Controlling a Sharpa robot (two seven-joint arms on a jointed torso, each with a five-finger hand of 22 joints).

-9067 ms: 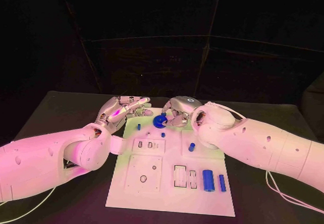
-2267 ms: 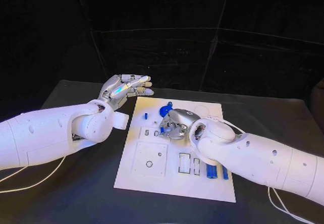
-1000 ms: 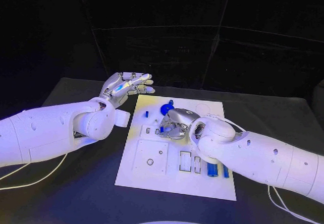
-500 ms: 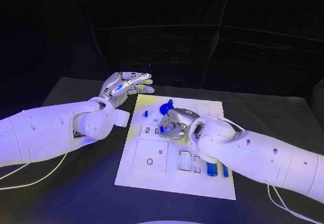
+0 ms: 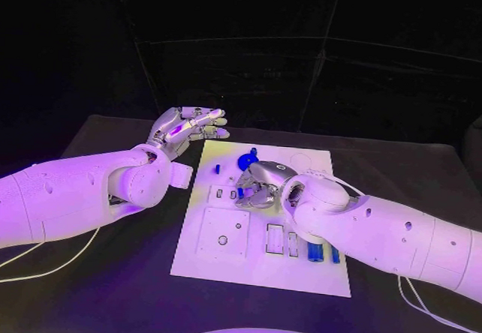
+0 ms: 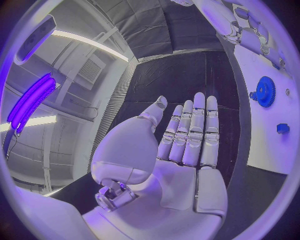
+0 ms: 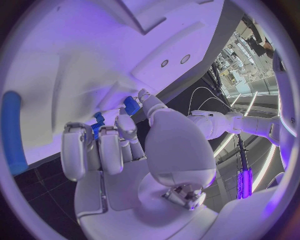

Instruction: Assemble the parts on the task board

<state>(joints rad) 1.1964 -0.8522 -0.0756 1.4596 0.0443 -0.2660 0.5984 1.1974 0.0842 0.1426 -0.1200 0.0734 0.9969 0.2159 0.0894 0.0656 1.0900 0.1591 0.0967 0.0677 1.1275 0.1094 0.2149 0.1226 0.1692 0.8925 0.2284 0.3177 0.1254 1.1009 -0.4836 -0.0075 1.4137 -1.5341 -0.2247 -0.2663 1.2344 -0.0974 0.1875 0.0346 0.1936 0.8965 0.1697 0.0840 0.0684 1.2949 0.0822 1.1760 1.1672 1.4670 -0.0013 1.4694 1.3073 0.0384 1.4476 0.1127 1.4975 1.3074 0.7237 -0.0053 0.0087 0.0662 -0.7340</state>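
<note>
The task board (image 5: 260, 269) is lying lengthwise at the centre of the black table (image 5: 423, 213), long axis running 12 to 6 o'clock.

The left hand (image 5: 186, 130) is hovering off the board's 10–11 o'clock corner, above the table and not touching the board. In the left wrist view the left hand (image 6: 187, 145) is showing its fingers stretched out straight, side by side, thumb set apart, palm bare: it is holding nothing.

The right hand (image 5: 262, 184) is sitting low over the board's upper middle, fingers curled downward onto the surface. In the right wrist view a small blue part (image 7: 131, 105) is sitting pinched at the fingertips (image 7: 145, 97), with a second blue piece (image 7: 98, 121) just beside the neighbouring fingers; whether that second one is being held I cannot tell.

A blue gear (image 5: 245, 161) is lying on the board at about 12 o'clock from the right hand, just beyond it. A small blue peg (image 5: 217, 167) is standing near the board's left edge, at 9 o'clock from the gear. Two blue cylinders (image 5: 315, 251) are lying side by side at the board's 4 o'clock region, partly behind the right forearm.
</note>
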